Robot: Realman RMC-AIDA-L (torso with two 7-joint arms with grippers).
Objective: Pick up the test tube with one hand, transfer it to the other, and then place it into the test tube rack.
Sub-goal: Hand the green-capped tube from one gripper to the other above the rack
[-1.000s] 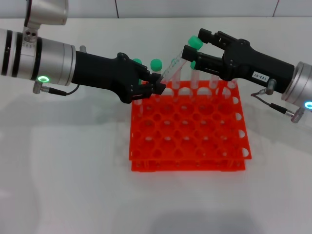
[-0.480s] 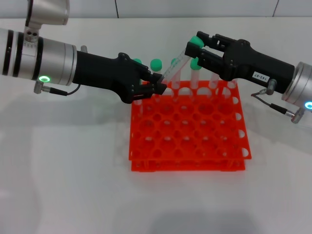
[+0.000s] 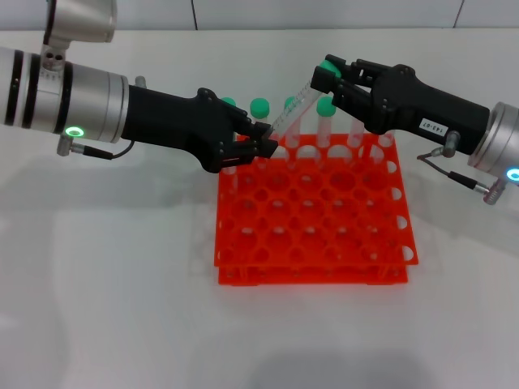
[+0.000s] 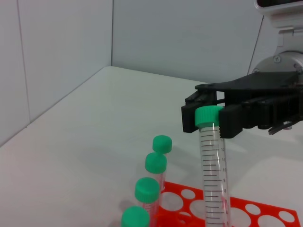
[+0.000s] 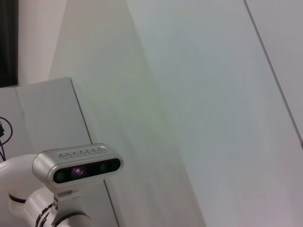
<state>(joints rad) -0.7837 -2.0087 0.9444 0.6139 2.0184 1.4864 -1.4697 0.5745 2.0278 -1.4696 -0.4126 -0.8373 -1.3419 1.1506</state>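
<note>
The test tube [image 3: 293, 107], clear with a green cap, leans up to the right above the back row of the orange test tube rack [image 3: 316, 235]. My left gripper [image 3: 261, 146], on the unlabelled forearm, is shut on the tube's lower end. My right gripper [image 3: 328, 73], on the forearm with the white label [image 3: 434, 127], has its fingers against both sides of the green cap. The left wrist view shows the tube [image 4: 213, 179] with its cap clamped between the right gripper's fingers [image 4: 189, 116]. The right wrist view shows only a wall and my left arm with its wrist camera.
Several other green-capped tubes [image 3: 259, 107] stand in the rack's back row and also show in the left wrist view [image 4: 155, 162]. The rack's other holes are unfilled. White tabletop [image 3: 113, 284] surrounds the rack, with a wall behind.
My right gripper stayed in place and its fingers closed from wide apart to against the cap. My left gripper and the tube stayed put.
</note>
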